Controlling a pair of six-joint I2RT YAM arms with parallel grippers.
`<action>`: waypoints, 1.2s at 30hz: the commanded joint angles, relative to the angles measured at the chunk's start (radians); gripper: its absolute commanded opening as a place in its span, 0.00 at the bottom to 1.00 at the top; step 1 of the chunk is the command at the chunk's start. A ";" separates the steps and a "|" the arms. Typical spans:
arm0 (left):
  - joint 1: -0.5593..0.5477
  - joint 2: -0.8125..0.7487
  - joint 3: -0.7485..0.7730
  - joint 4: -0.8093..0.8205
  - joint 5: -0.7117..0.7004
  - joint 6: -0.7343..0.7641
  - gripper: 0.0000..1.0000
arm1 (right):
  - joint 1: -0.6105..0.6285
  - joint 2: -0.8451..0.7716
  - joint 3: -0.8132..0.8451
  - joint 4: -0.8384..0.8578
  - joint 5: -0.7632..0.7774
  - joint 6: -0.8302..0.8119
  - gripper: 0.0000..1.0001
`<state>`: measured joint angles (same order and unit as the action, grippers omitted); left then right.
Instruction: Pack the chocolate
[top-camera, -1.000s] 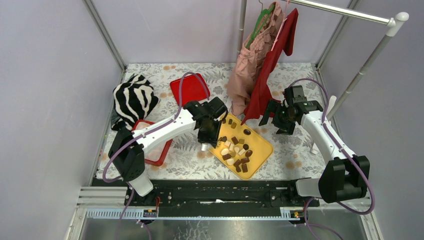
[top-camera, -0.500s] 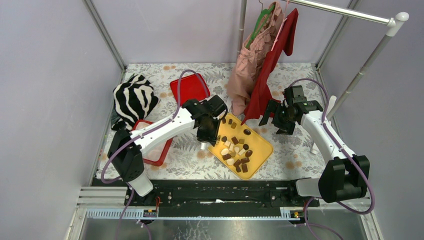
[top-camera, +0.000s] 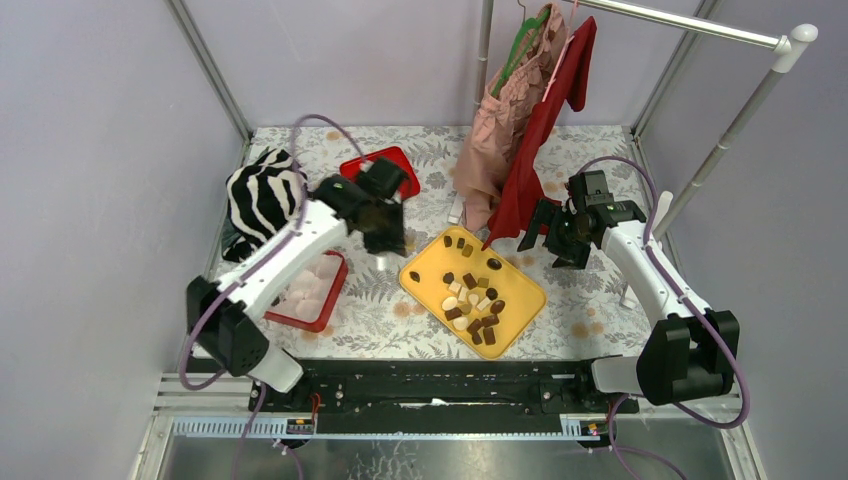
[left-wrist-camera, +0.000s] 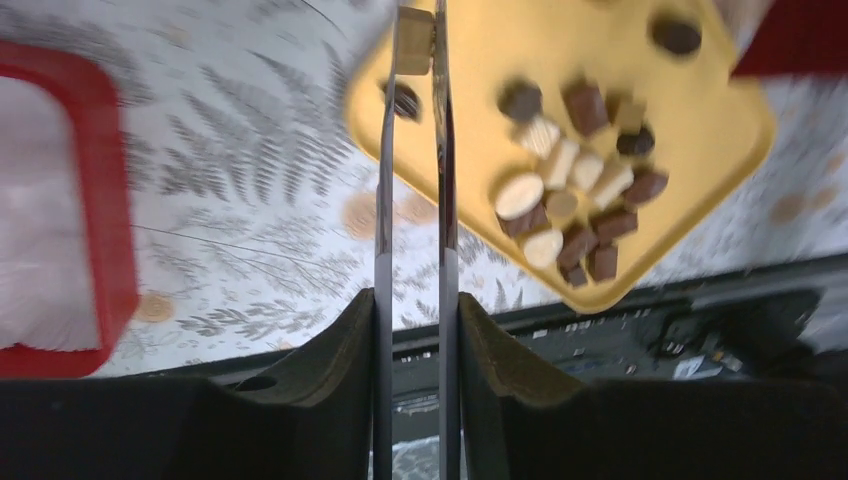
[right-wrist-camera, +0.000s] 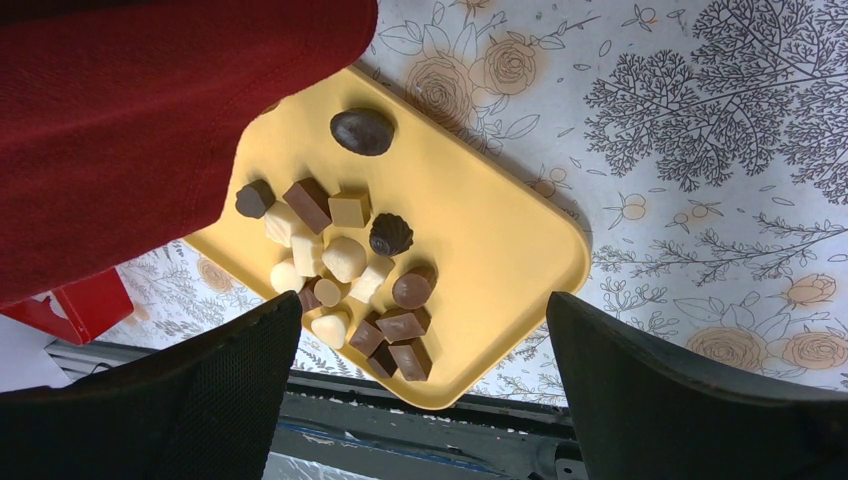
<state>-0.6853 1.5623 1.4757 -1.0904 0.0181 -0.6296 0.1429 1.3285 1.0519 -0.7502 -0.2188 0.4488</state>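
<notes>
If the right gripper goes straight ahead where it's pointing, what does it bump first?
Probably the yellow tray, around its pile of chocolate. The open right gripper aims down at it; depth is hard to judge.

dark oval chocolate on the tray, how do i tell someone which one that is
Find the yellow tray mid-table. Go to its far edge, beside the hanging red garment. The dark oval chocolate lies alone there, smooth and rounded, away from the mixed pile of brown and cream pieces nearer the tray's near edge.
</notes>
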 joint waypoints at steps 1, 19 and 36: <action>0.211 -0.140 0.022 -0.039 -0.062 -0.042 0.00 | -0.003 0.008 0.055 0.010 0.009 -0.018 1.00; 0.582 -0.201 -0.129 -0.243 -0.228 -0.118 0.00 | -0.004 0.016 0.025 0.031 -0.010 -0.018 1.00; 0.589 -0.208 -0.239 -0.043 -0.149 -0.085 0.00 | -0.003 0.015 0.025 0.024 0.006 -0.010 1.00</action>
<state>-0.1036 1.3731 1.2396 -1.2198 -0.1375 -0.7292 0.1429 1.3525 1.0626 -0.7315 -0.2211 0.4446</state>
